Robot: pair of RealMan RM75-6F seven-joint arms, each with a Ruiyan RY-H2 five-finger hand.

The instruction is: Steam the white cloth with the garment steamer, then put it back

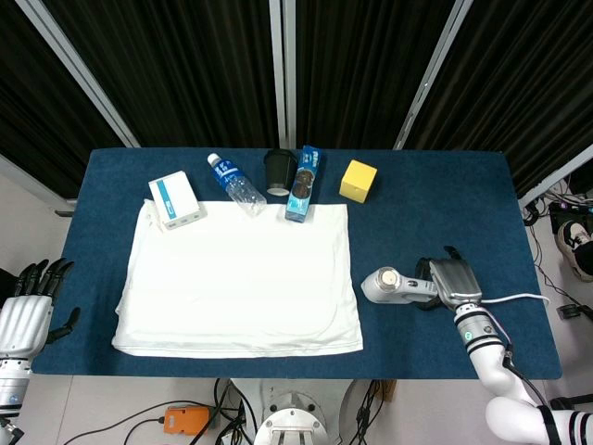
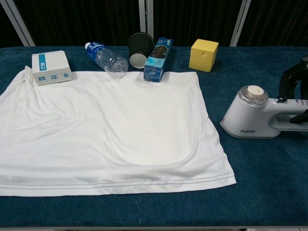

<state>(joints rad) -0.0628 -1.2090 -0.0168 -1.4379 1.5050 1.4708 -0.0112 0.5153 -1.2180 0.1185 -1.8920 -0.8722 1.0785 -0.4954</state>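
The white cloth (image 1: 241,278) lies spread flat over the left and middle of the blue table (image 1: 435,204). To its right the white garment steamer (image 1: 384,285) stands on its soleplate, head toward the cloth and handle pointing right. My right hand (image 1: 451,281) is over that handle. In the chest view its dark fingers (image 2: 290,79) arch above the handle and reach down around it. The steamer's white cord (image 1: 519,298) trails off to the right. My left hand (image 1: 23,311) hangs off the table's left edge, fingers apart and holding nothing.
Along the cloth's far edge stand a white box (image 1: 176,200), a plastic bottle (image 1: 233,184) on its side, a black cup (image 1: 279,171), a blue packet (image 1: 304,184) and a yellow cube (image 1: 359,180). Bare table lies right of the steamer.
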